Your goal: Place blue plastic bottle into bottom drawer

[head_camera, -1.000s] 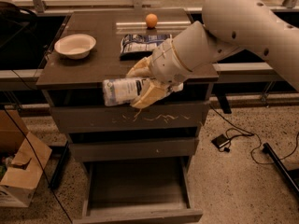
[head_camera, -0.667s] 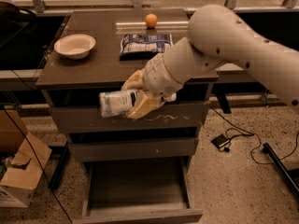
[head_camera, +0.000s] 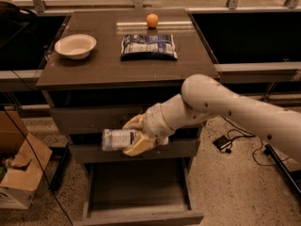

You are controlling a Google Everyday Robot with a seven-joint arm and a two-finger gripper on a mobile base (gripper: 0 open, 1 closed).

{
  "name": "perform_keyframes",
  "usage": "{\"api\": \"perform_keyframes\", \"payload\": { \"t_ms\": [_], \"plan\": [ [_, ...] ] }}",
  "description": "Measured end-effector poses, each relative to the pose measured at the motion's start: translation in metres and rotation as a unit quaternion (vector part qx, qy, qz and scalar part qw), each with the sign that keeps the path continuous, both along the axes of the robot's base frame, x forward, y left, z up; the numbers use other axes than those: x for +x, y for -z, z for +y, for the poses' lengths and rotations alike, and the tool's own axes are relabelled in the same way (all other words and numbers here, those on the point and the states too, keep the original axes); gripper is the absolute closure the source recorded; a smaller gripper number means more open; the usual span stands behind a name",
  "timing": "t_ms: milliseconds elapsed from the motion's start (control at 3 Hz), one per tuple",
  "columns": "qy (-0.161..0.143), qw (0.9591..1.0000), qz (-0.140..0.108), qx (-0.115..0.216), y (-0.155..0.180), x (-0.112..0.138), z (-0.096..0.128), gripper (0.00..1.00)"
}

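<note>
The blue plastic bottle (head_camera: 116,139) is whitish with a pale label and lies sideways in my gripper (head_camera: 133,135), its free end pointing left. The gripper's cream fingers (head_camera: 138,146) are shut on the bottle. It hangs in front of the middle drawer front, above the bottom drawer (head_camera: 138,194). The bottom drawer is pulled out, its wide grey interior open to view and nothing showing in it. My white arm comes in from the right.
On the cabinet top (head_camera: 94,65) are a white bowl (head_camera: 75,46), a blue-and-white snack bag (head_camera: 149,46) and an orange ball (head_camera: 152,20). A cardboard box (head_camera: 21,173) stands on the floor at left. Cables (head_camera: 240,135) lie on the floor at right.
My gripper has carried the bottle down from level with the cabinet top and top drawer front to the middle drawer front, above the open bottom drawer.
</note>
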State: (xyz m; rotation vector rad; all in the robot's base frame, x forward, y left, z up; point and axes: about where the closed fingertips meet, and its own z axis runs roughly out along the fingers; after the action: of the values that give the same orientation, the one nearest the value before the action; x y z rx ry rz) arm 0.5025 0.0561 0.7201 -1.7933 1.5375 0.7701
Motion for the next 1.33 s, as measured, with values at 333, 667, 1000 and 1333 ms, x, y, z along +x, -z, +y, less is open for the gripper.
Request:
{"api": "perform_keyframes", "payload": {
  "t_ms": [333, 667, 1000, 1333],
  "plan": [
    [0.021, 0.9982, 0.048, 0.030, 0.058, -0.006, 0.003, 1.00],
    [0.029, 0.9966, 0.066, 0.041, 0.080, -0.008, 0.004, 1.00],
    [0.037, 0.9940, 0.088, 0.055, 0.105, -0.010, 0.006, 1.00],
    [0.037, 0.9940, 0.088, 0.055, 0.105, -0.010, 0.006, 0.98]
  ]
}}
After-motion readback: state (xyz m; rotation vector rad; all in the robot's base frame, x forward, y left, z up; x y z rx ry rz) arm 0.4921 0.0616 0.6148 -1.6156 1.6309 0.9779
